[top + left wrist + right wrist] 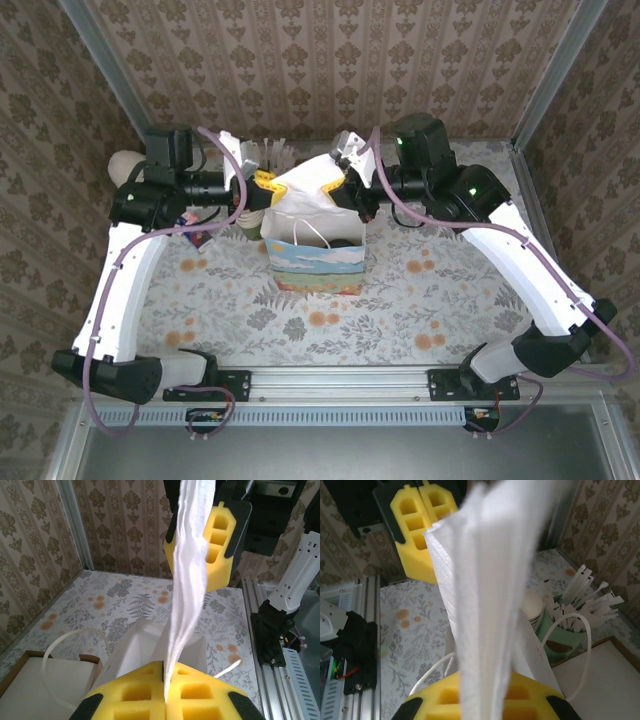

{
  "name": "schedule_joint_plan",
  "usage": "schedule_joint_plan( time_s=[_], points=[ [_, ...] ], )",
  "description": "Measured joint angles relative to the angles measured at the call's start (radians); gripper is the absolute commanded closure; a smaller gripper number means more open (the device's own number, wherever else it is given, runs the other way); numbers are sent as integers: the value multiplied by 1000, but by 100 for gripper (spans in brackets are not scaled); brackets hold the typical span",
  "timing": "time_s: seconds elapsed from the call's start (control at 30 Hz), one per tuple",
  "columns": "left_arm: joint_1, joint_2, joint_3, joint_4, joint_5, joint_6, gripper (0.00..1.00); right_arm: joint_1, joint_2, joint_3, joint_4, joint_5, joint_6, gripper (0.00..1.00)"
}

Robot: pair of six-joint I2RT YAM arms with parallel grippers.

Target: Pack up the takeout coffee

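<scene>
A paper bag (318, 262) with a landscape print stands open mid-table. Above its mouth a white tissue sheet (303, 187) is stretched between both grippers. My left gripper (263, 187) is shut on the sheet's left end, and the left wrist view shows the sheet (187, 595) rising from the shut yellow pads (145, 697). My right gripper (345, 186) is shut on the other end, where the sheet (485, 595) comes up out of its pads (437, 702). A dark shape (341, 241) lies low inside the bag; I cannot tell if it is the takeout coffee.
A pale green holder of white sticks (565, 632) and a cream cup stack (534, 606) stand just behind the bag. The bag's white handle loops (75, 640) stick up at its rim. Patterned walls and metal rails close in the table.
</scene>
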Motion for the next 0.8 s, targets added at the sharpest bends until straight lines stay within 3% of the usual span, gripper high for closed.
schedule_joint_plan(
  time_s=[0.1,0.17,0.2,0.3,0.47,0.6,0.8],
  points=[
    [1,-27,-58,88,-23,-74,24,7,0,-16,6,35,64,100],
    [1,-50,-96,155,-65,-137,5,11,0,-24,2,58,95,100],
    [1,-66,-117,193,-97,-173,0,12,0,-27,-3,69,112,100],
    [1,-122,-184,293,-217,-283,0,13,0,-28,-21,105,156,100],
    [1,-216,-272,377,-535,-483,0,15,10,-7,-71,167,246,100],
    [1,-281,-312,343,-790,-596,0,25,67,55,-116,188,294,100],
    [1,-355,-374,254,-1028,-711,0,52,177,117,-206,161,277,100]
  ],
)
